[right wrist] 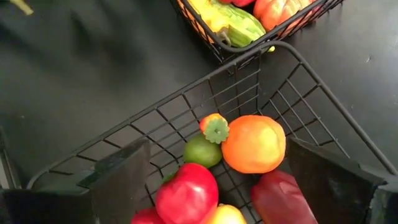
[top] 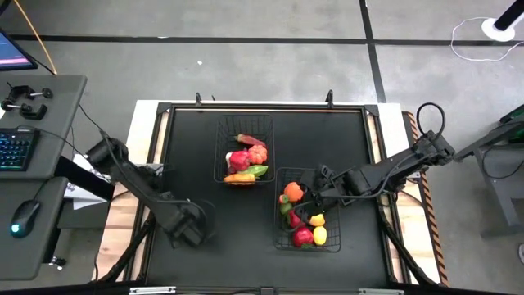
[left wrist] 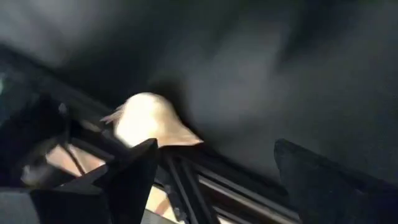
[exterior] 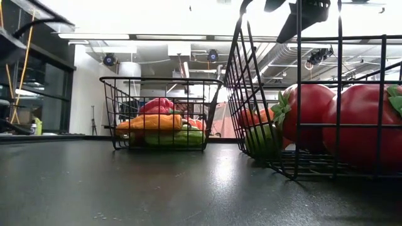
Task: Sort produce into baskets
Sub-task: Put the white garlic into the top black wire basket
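Note:
Two black wire baskets stand on the black table. The far basket [top: 246,152] holds red, pink, orange and green produce [exterior: 157,121]. The near basket [top: 305,211] holds an orange fruit [right wrist: 254,144], a lime [right wrist: 202,151], red pieces [right wrist: 186,193] and a yellow piece [top: 319,236]. My right gripper [right wrist: 224,186] is open and empty, above the near basket's far end [top: 313,193]. My left gripper [left wrist: 217,180] is open and empty over the table's near left part [top: 185,226].
The two baskets stand close together, corner to corner [right wrist: 249,53]. Bare black table lies to the left of the baskets [top: 192,164] and at the far right [top: 336,139]. A desk with keyboard and mouse [top: 24,164] stands beyond the table's left edge.

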`<state>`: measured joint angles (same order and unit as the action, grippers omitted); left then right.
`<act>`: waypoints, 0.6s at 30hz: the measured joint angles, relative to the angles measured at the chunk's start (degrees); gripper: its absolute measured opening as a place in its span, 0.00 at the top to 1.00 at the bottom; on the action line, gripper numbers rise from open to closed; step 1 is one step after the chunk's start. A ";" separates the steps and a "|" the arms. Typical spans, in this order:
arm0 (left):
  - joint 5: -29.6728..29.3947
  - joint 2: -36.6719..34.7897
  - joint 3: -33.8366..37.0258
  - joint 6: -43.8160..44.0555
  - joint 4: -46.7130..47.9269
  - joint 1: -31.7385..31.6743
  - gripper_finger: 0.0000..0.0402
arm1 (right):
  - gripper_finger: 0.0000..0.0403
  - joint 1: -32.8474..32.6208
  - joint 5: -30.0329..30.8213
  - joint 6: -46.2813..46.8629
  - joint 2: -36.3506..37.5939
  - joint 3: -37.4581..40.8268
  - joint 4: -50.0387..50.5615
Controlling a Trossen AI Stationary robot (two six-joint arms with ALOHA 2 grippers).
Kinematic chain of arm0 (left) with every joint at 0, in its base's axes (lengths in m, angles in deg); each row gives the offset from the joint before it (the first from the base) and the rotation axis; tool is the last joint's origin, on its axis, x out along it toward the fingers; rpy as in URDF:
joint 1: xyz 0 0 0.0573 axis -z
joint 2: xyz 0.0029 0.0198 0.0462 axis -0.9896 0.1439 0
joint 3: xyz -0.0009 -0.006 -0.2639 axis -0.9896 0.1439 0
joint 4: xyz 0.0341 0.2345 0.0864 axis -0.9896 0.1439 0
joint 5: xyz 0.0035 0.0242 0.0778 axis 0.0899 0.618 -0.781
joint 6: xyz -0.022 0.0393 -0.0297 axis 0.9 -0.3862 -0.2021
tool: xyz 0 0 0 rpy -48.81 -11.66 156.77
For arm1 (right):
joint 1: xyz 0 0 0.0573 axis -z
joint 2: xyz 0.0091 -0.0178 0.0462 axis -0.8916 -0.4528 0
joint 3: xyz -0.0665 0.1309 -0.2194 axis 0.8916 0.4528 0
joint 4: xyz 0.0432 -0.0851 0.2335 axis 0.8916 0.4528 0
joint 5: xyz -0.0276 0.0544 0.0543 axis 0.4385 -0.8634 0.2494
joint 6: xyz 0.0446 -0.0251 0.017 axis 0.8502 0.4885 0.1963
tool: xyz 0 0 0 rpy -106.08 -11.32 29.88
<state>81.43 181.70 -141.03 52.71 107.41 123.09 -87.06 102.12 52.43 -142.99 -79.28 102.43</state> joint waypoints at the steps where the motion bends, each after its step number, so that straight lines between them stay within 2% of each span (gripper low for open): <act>1: -0.29 -1.39 1.71 2.63 -0.14 -0.19 0.23 | 0.09 0.00 0.00 0.44 0.00 0.00 0.01; 10: -2.54 -13.38 11.75 28.43 -5.40 -0.85 0.23 | 0.09 0.00 0.01 2.97 0.02 0.00 -0.03; 13: -2.56 -14.87 14.37 30.20 -8.24 -0.85 0.23 | 0.09 0.00 0.00 3.10 0.02 0.00 -0.36; 18: -1.79 -14.92 18.42 27.32 -10.64 -0.81 0.23 | 0.09 0.00 0.02 3.94 0.02 0.00 -0.97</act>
<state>79.64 166.78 -122.61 80.03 96.78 122.28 -87.06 102.14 56.37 -142.97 -79.28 101.46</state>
